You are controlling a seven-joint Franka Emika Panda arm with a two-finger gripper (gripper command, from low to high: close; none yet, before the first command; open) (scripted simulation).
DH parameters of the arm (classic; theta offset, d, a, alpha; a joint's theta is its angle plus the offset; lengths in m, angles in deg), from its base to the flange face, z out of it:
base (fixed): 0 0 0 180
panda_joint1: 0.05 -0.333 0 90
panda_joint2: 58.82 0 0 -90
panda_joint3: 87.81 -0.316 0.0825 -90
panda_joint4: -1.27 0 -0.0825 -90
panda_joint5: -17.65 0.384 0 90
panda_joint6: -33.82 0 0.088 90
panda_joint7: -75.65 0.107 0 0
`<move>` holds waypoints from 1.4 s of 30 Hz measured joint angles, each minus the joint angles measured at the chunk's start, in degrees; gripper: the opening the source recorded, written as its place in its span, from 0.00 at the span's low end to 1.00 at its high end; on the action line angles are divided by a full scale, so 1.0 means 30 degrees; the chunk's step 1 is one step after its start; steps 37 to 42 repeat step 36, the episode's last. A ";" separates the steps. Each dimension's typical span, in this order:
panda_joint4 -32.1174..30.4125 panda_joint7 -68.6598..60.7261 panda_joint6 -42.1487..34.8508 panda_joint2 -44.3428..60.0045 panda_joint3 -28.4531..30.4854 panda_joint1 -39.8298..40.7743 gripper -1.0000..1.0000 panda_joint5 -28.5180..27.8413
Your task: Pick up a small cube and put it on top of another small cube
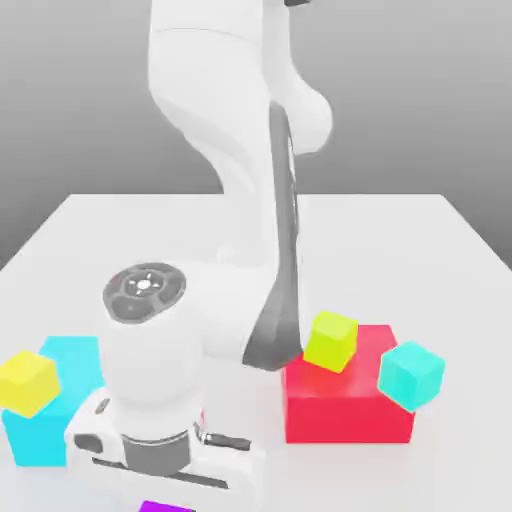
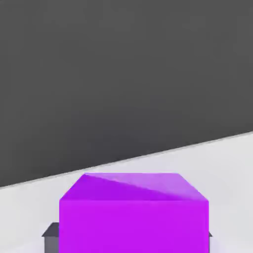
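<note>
Nearest the exterior camera, at the bottom edge of its picture, a sliver of a purple cube (image 1: 165, 507) peeks out beneath the pincer (image 1: 168, 492) of the white arm (image 1: 235, 180), whose wrist hangs low over the front of the worktop (image 1: 420, 240). Close up in the hand view, that purple cube (image 2: 133, 217) sits right in front of the lens with dark grey finger pads (image 2: 50, 236) showing at either side of its lower corners; whether the pincer is pinching the cube or merely spread around it cannot be told. Just behind the wrist, toward the exterior view's left, a small yellow cube (image 1: 28, 383) rests against the front upper corner of a larger cyan block (image 1: 55, 410), which stands on the worktop. Toward the exterior view's right stands a large red block (image 1: 345, 400); a small lime-green cube (image 1: 331, 341) sits tilted on its top near the back left corner, and a small teal cube (image 1: 410, 376) sits tilted at its right edge, partly overhanging. Farther back, the arm's thick white link with a dark grey inner panel rises from the middle of the pale worktop and bends forward overhead, against a plain grey background.
</note>
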 joint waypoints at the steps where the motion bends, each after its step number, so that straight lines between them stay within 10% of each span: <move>1: -0.0130 0.0077 -0.0500 -0.0629 0.0083 -0.0060 0.00 -0.0106; 26: -1.0570 -0.7908 -0.7282 -1.7881 -0.3005 -0.5733 0.00 -0.0293; 32: -1.2154 -0.8517 -0.4135 -1.6324 -0.3384 -0.6135 0.00 -0.0217; 33: -1.2348 -0.8512 -0.3334 -1.5719 -0.3441 -0.6105 1.00 -0.0219; 42: -1.2348 -0.8512 -0.3334 -1.5719 -0.3441 -0.6105 1.00 -0.0219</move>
